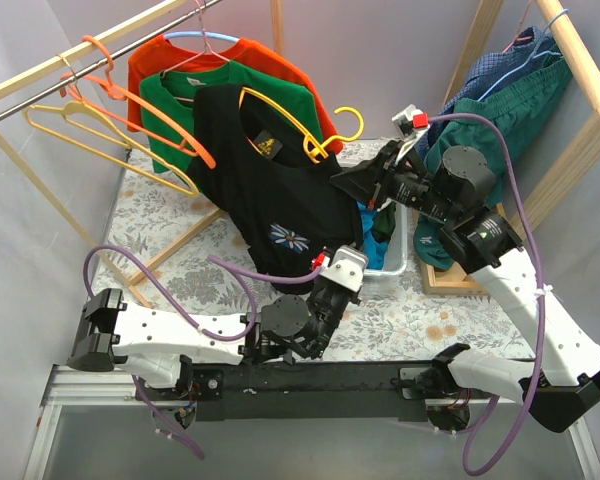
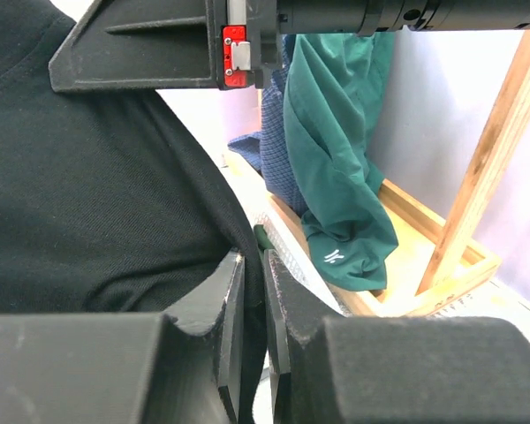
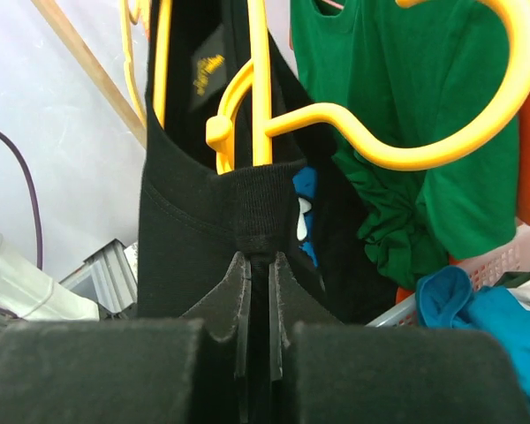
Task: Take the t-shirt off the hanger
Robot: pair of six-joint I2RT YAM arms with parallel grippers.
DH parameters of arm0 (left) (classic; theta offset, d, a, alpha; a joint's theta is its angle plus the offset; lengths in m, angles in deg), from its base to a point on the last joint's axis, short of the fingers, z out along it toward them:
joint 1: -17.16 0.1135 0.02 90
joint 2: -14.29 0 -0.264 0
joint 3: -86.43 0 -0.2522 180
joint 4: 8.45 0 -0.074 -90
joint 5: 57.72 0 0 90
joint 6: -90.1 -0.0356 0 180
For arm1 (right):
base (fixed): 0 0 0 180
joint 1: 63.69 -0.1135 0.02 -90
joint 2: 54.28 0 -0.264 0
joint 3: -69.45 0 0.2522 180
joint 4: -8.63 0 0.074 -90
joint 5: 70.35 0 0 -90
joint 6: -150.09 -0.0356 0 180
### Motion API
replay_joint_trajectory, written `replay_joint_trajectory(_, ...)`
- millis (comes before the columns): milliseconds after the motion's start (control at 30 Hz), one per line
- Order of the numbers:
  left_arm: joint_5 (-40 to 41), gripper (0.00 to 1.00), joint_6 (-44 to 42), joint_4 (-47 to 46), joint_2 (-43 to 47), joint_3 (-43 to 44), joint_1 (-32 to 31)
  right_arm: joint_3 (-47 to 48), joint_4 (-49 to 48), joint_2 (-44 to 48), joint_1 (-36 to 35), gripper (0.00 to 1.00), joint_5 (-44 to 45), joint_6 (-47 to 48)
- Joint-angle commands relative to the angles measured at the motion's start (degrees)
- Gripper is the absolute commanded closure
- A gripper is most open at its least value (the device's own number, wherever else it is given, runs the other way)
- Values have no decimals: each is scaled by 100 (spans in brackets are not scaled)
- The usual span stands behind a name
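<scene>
T-shirt: the black t-shirt hangs in the air above the tabletop, stretched between the two arms, not yet off the yellow hanger.
Hanger: its hook points out to the right, on no rail (as far as the top view shows).
Left hand: pressed together on the shirt's lower edge.
Right hand: pinching the ribbed collar, just beside the hanger's stem.
Feel: probably light, soft and limp. The knit will stretch and bunch rather than slip or tear. The hanger looks like stiff, smooth plastic.
Where to hold: the collar rib looks like the thickest, firmest spot (the hem serves as a second anchor). I judge each hanger shoulder must slide out through the neck opening, where it may snag.
</scene>
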Motion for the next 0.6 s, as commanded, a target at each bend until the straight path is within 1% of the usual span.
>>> replay_joint_trajectory(0, -240, 100, -73, -337, 227, 63, -102, 393, -49, 16, 69, 99, 11, 537)
replay_joint_trajectory(200, -214, 100, -73, -249, 315, 106, -102, 621, 277, 121, 69, 99, 310, 984)
replay_joint_trajectory(233, -196, 96, -90, -249, 324, 124, -102, 630, 286, 130, 60, 99, 310, 1073)
replay_joint_trajectory(267, -187, 83, -99, -231, 333, 150, -102, 639, 304, 165, 60, 99, 302, 1178)
replay_joint_trajectory(367, -152, 77, -82, -12, 359, 308, -110, 762, 523, 235, 60, 99, 416, 1845)
replay_joint_trajectory(400, -65, 67, -64, 171, 359, 465, -102, 771, 558, 244, 60, 99, 477, 1995)
replay_joint_trajectory(433, -3, 61, -38, 330, 359, 580, -102, 788, 620, 271, 69, 99, 503, 2379)
replay_joint_trajectory(467, 23, 55, 6, 549, 368, 729, -102, 780, 768, 323, 60, 99, 512, 2548)
replay_joint_trajectory(500, 111, 47, 180, 1073, 368, 1018, -102, 745, 805, 358, 60, 99, 530, 2698)
replay_joint_trajectory(533, 155, 44, 217, 1287, 368, 1195, -102, 649, 866, 402, 60, 99, 548, 3013)
replay_joint_trajectory(567, 173, 42, 226, 1455, 403, 1318, -102, 578, 910, 525, 60, 99, 548, 3138)
